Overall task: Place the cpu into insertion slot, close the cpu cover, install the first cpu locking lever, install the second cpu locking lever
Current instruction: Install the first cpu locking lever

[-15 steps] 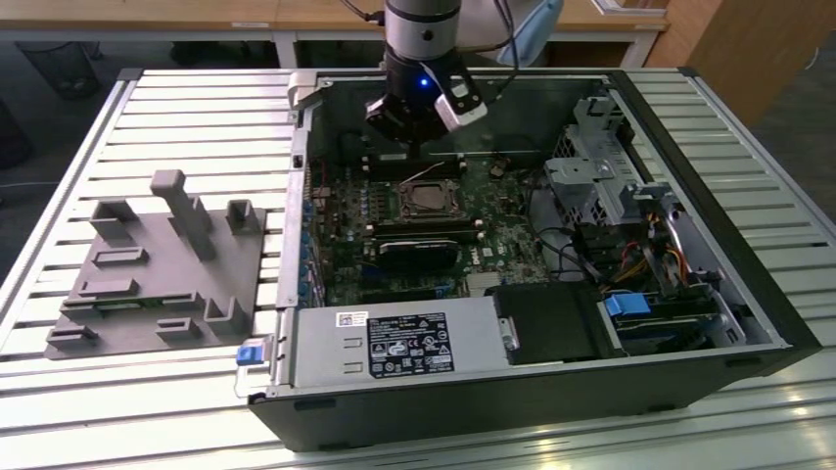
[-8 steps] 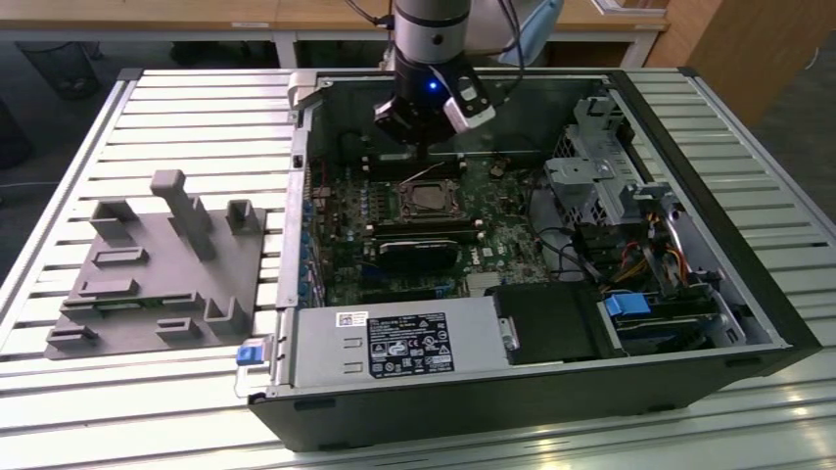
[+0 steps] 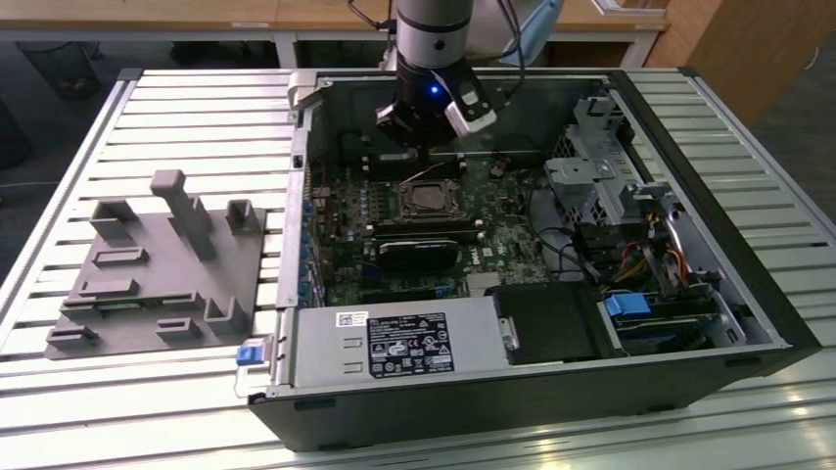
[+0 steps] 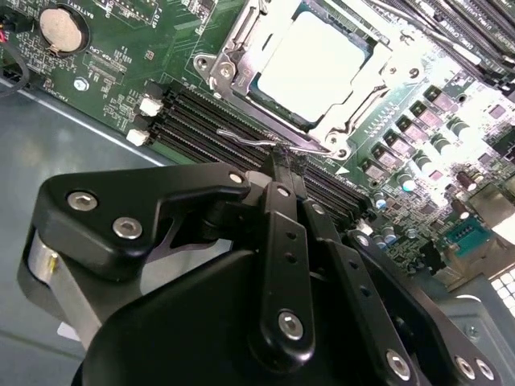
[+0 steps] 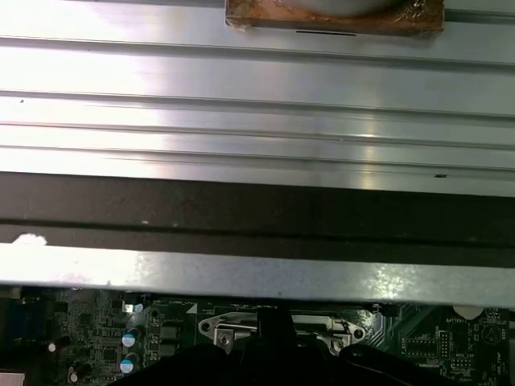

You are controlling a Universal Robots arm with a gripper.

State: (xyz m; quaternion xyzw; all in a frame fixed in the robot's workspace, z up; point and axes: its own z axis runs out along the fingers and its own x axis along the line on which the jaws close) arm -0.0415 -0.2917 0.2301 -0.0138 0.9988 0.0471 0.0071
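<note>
The cpu [image 4: 310, 64] lies in the insertion slot [image 3: 428, 203], its silvery top showing through the window of the cpu cover [image 4: 354, 121], which lies flat over it. A thin wire locking lever [image 4: 245, 137] runs along the socket's edge next to the memory slots. My gripper [image 4: 282, 157] is shut, fingers pressed together, and its tips touch the middle of that lever. In the exterior view the gripper [image 3: 421, 147] hangs over the far side of the socket. The first wrist view shows the cover's edge [image 5: 322, 326] just past the dark fingertips [image 5: 273, 322].
Black memory slots [image 4: 201, 121], a coin battery [image 4: 63, 28] and capacitors [image 4: 402, 173] surround the socket. The case wall [image 5: 257, 80] stands close behind. A black cooler [image 3: 418, 253], power supply [image 3: 392, 343] and drive cage [image 3: 601, 166] fill the case; a grey fixture [image 3: 157, 264] lies at the exterior view's left.
</note>
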